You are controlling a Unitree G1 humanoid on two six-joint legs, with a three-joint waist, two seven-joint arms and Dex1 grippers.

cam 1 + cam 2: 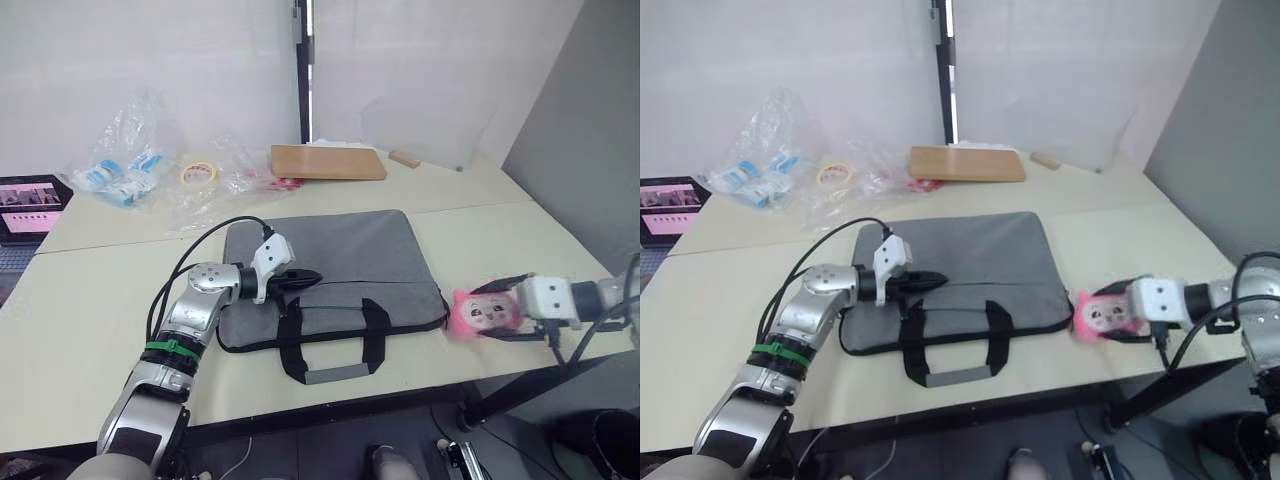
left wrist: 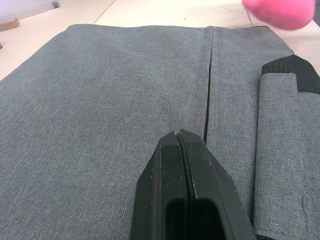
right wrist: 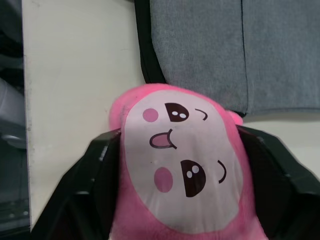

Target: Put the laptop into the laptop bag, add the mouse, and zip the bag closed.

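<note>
At the table's near edge, the laptop bag (image 1: 330, 275) lies flat, handles toward the robot. The left gripper (image 1: 303, 280), fingers pressed together, rests on its grey fabric beside the zipper line (image 2: 207, 95). The right gripper (image 3: 182, 165) pinches a pink plush toy (image 1: 478, 313) just beside the bag's corner. Judged: zipping stage; next, find and pinch the zipper pull.

My head's two eyes look down over the table (image 1: 90, 300), and both close wrist cameras share the laptop bag (image 2: 100, 100).
</note>
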